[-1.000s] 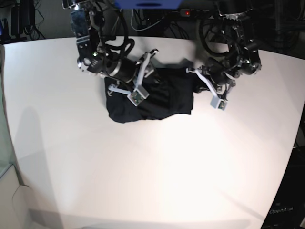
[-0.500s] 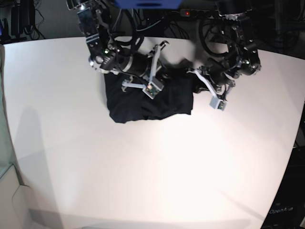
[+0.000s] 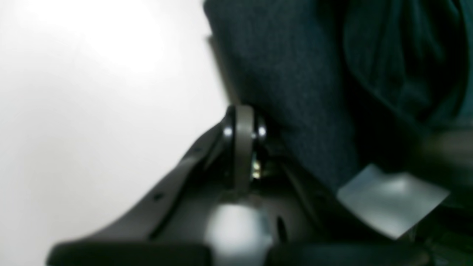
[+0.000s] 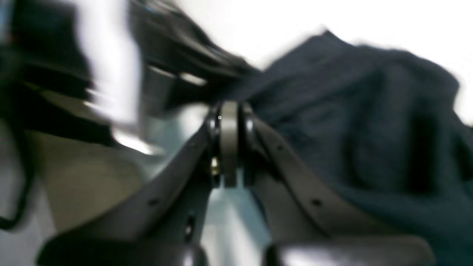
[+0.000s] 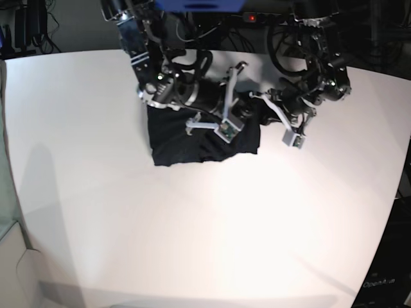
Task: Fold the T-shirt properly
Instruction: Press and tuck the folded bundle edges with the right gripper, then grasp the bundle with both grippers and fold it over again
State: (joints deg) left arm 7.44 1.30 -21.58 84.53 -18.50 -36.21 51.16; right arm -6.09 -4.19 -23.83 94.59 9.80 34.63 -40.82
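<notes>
The T-shirt [image 5: 186, 141] lies bunched in a dark heap at the back middle of the white table [image 5: 205, 224]. My right gripper [image 5: 247, 109] reaches across it from the left, low over its right part. In the right wrist view that gripper [image 4: 229, 114] is shut, and dark cloth [image 4: 362, 122] rises just behind and right of the tips; the blur hides whether any fabric is pinched. My left gripper [image 5: 257, 96] sits at the shirt's right edge. Its tips [image 3: 242, 122] are shut and rest against the fabric's border [image 3: 295, 92], with nothing seen between them.
The two arms stand close together over the shirt's right side. Cables and a power strip [image 5: 250, 17] line the dark area behind the table's back edge. The table's curved right edge [image 5: 395, 192] drops off to a dark floor.
My right arm has swung rightward across the shirt and its jaws have shut. The shirt's left edge has shifted slightly right. The left arm has stayed put.
</notes>
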